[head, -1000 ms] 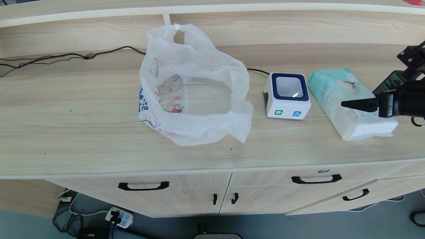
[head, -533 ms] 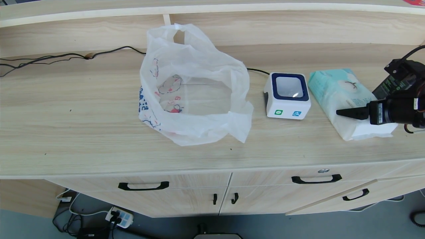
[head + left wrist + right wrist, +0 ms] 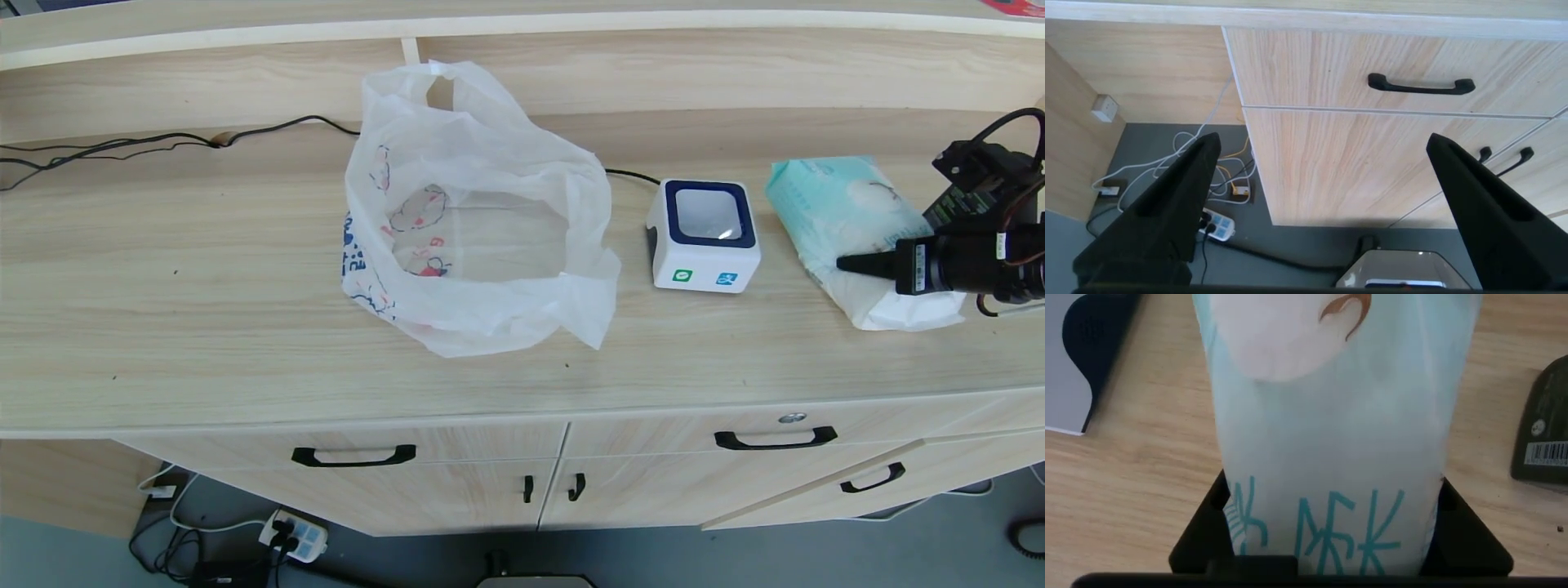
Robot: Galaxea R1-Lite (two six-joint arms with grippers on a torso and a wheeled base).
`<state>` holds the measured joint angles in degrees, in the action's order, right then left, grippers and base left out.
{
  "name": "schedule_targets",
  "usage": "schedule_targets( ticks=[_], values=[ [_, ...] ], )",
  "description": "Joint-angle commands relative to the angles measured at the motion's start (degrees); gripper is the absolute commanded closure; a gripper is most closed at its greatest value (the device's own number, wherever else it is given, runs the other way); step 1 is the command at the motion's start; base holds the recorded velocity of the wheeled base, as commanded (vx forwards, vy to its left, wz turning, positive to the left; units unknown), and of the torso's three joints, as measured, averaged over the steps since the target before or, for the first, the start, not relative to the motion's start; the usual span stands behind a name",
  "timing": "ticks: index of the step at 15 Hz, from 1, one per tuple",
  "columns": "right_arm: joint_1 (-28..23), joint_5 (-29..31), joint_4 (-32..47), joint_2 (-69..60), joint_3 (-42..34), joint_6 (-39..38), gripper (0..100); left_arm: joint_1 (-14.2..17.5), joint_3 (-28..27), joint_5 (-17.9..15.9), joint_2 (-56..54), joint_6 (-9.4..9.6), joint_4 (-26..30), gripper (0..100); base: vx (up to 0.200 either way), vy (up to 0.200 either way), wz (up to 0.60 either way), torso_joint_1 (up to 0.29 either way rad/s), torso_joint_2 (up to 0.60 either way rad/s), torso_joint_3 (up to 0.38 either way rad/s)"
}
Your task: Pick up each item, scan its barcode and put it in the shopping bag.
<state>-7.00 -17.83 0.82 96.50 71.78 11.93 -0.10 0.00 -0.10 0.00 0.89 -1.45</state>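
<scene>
Right gripper (image 3: 1333, 498): clamped on the near end of the pack (image 3: 849, 212), one finger on each side.
Left gripper (image 3: 1323, 137): fingers apart, empty, a little above counter height, facing the drawers (image 3: 1372, 57).
Pack: at the counter's (image 3: 204, 286) right end, just beside the scanner (image 3: 707, 235), well apart from the bag (image 3: 478, 204).
Risk, slip: we judge the soft wrap may sag or slide out, gripped only at one end.
Risk, knock: the drooping far end could hit the scanner.
Risk, bag: its limp rim may catch the pack.
Count: one pack, one dark pouch (image 3: 951, 208), one scanner, one bag.
</scene>
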Motion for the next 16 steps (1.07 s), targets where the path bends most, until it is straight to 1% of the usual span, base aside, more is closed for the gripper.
schedule_targets(
  ticks=[1, 3, 5, 7, 8, 9, 10, 12, 15, 16],
  values=[
    [0.05, -0.18, 0.33, -0.52, 0.03, -0.07, 100, 0.01, 0.0, 0.1, 0.09, -0.1, -0.04, 0, 0.0, 0.0, 0.0, 0.0, 0.0, 0.0],
    [0.05, -0.18, 0.33, -2.46, 0.12, -0.33, 100, 0.01, 0.0, 0.01, 0.09, -0.1, -0.04, 0, 0.0, 0.0, 0.0, 0.0, 0.0, 0.0],
    [0.23, -0.18, 0.5, -7.29, -0.59, -2.35, 100, 0.01, 0.0, 0.01, 0.09, -0.01, 0.13, 0, 0.0, 0.0, 0.0, 0.0, 0.0, 0.0],
    [1.64, -0.09, 0.59, -14.67, -3.49, -6.22, 100, 0.01, 0.0, 0.1, 0.09, 0.08, 0.22, 0, 0.0, 0.0, 0.0, 0.0, 0.0, 0.0],
    [3.31, 0.17, 0.41, -17.66, -5.16, -8.59, 100, 0.01, 0.0, 0.1, 0.09, 0.08, 0.22, 0, 0.0, 0.0, 0.0, 0.0, 0.0, 0.0],
    [7.44, 2.01, 0.33, -23.29, -7.88, -12.46, 100, 0.01, 0.0, 0.1, 0.09, 0.08, 0.22, 0, 0.0, 0.0, 0.0, 0.0, 0.0, 0.0],
    [10.51, 5.18, 0.24, -27.95, -10.61, -14.92, 100, 0.01, 0.0, 0.01, 0.09, 0.08, 0.22, 0, 0.0, 0.0, 0.0, 0.0, 0.0, 0.0],
    [18.51, 5.88, -1.52, -36.56, -17.11, -18.97, 100, 0.01, 0.0, 0.01, 0.09, 0.08, 0.22, 0, 0.0, 0.0, 0.0, 0.0, 0.0, 0.0],
    [23.17, 5.88, -2.75, -44.91, -28.36, -20.72, 100, 0.01, 0.0, 0.1, 0.09, 0.08, 0.22, 0, 0.0, 0.0, 0.0, 0.0, 0.0, 0.0],
    [25.19, 5.71, -2.75, -45.61, -29.77, -21.87, 100, 0.01, 0.0, 0.01, 0.09, 0.08, 0.22, 0, 0.0, 0.0, 0.0, 0.0, 0.0, 0.0]
  ],
)
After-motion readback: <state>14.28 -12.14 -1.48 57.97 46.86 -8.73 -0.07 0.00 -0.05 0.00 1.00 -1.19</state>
